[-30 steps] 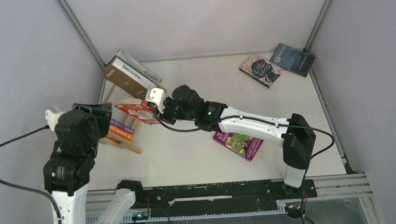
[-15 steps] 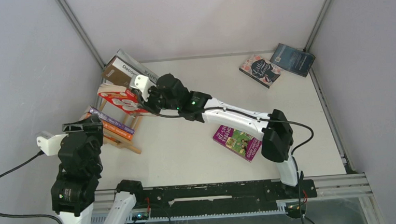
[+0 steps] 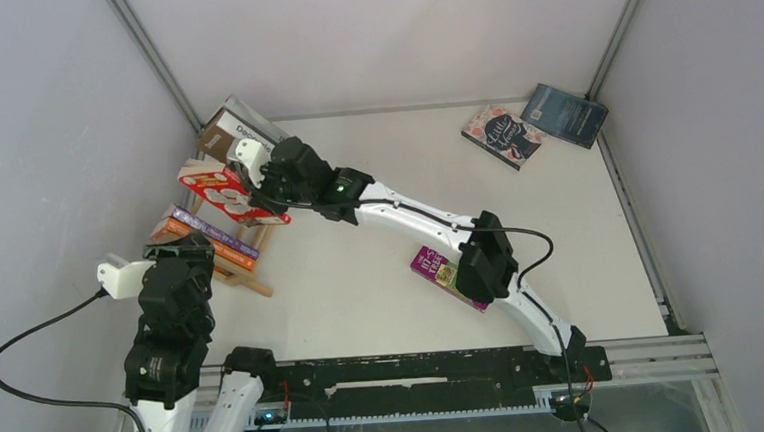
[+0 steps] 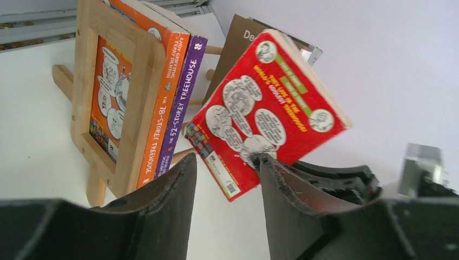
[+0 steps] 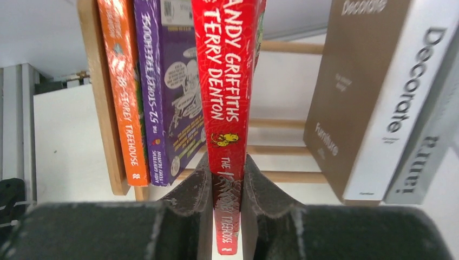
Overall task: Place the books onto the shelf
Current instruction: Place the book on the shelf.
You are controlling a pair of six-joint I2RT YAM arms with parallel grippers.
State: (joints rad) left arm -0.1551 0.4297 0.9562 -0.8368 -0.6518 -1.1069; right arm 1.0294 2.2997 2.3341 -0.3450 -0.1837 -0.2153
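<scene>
The right arm reached from its base at the near right diagonally across the white surface (image 3: pixel 384 306) to the far left, its elbow low over a purple-and-green paperback (image 3: pixel 439 268) lying flat; the right end effector (image 5: pixel 226 200) was clamped narrowly on the spine end of the red illustrated paperback (image 5: pixel 227 81), which it held tilted at the small light-wood slatted shelf (image 5: pixel 100 108); the red book sat in the gap between the purple paperback (image 5: pixel 168 92) and the thick brown book with white title (image 5: pixel 352 97); whether it touched the rails could not be told. An orange paperback (image 5: pixel 122 81) stood against the shelf's end frame beside the purple one, and a grey-white book (image 5: pixel 427 162) leaned behind the brown one. The left arm stood upright near its base, wrist bent toward the shelf; the left end effector (image 4: pixel 224 165) hung just short of it, jaws moderately parted and holding nothing. A dark floral book (image 3: pixel 500 136) and a dark blue book (image 3: pixel 564 115) lay at the far right corner.
</scene>
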